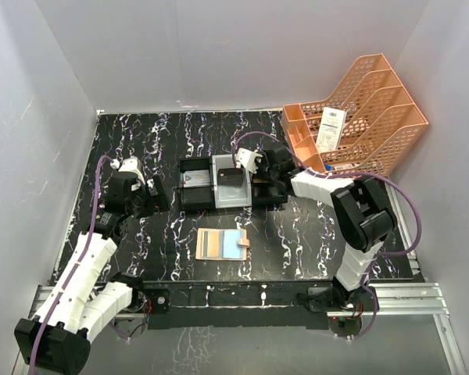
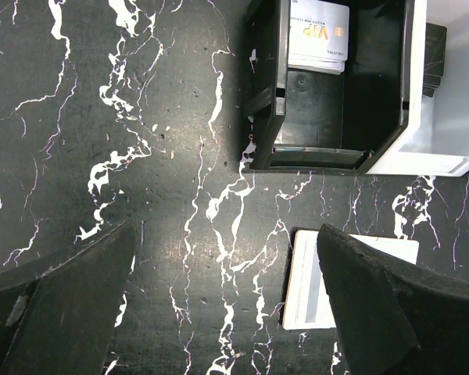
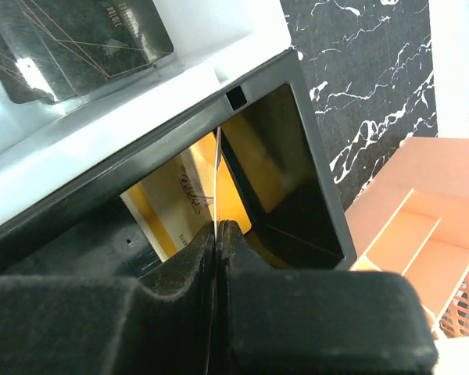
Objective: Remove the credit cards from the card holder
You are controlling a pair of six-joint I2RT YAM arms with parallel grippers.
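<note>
Top external view showed the card holder point(image 1: 223, 244) lying open on the table point(image 1: 297, 242) between the arms, with free room all round it. In the tray point(image 2: 266, 94) lay a silvery card point(image 2: 319, 35), a black card point(image 3: 78, 43) and a gold card point(image 3: 168, 203). The right gripper point(image 3: 217, 230), down in the end compartment, was pinched on a thin card point(image 3: 216, 172) seen edge-on. Walls stood close on either side, and the orange rack point(image 1: 375, 117) was near. The left gripper point(image 2: 219, 308) hung wide and empty. Whether any slot held another card, I could not tell.

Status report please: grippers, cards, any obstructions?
Left gripper open, empty. Right gripper shut on edge-on card over tray. Card holder lies open. Nothing obstructing.
</note>
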